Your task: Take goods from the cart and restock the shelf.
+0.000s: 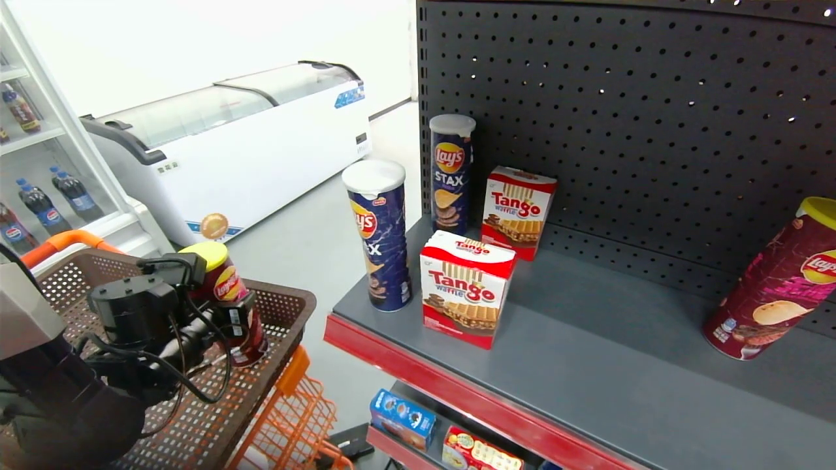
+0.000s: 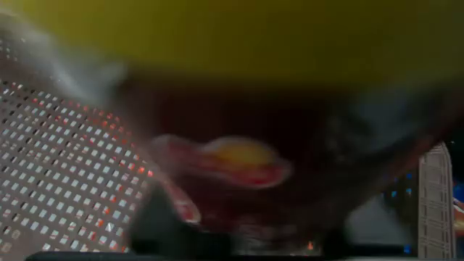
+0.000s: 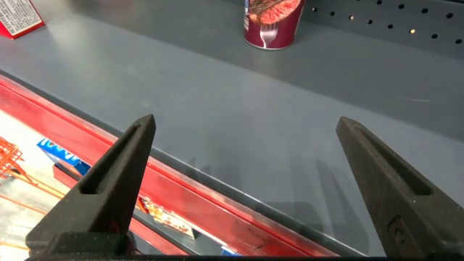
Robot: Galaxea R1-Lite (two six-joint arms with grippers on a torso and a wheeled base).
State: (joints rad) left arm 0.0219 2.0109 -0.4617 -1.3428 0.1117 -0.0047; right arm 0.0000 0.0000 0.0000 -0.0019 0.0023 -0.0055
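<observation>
freezer (image 1: 261, 156) stands beyond cart (image 1: 287, 307) and grey shelf (image 1: 588, 365).

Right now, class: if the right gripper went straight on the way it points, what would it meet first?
Likely the grey shelf board, bare ahead of the open right gripper; the maroon chip can stands farther back. Depth is unclear.

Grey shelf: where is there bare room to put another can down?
The wide bare stretch of the grey shelf board between the front red-and-white wafer box and the yellow-lidded maroon chip can, from red front edge to black pegboard. The left end is crowded: two blue chip cans, rear wafer box.
</observation>
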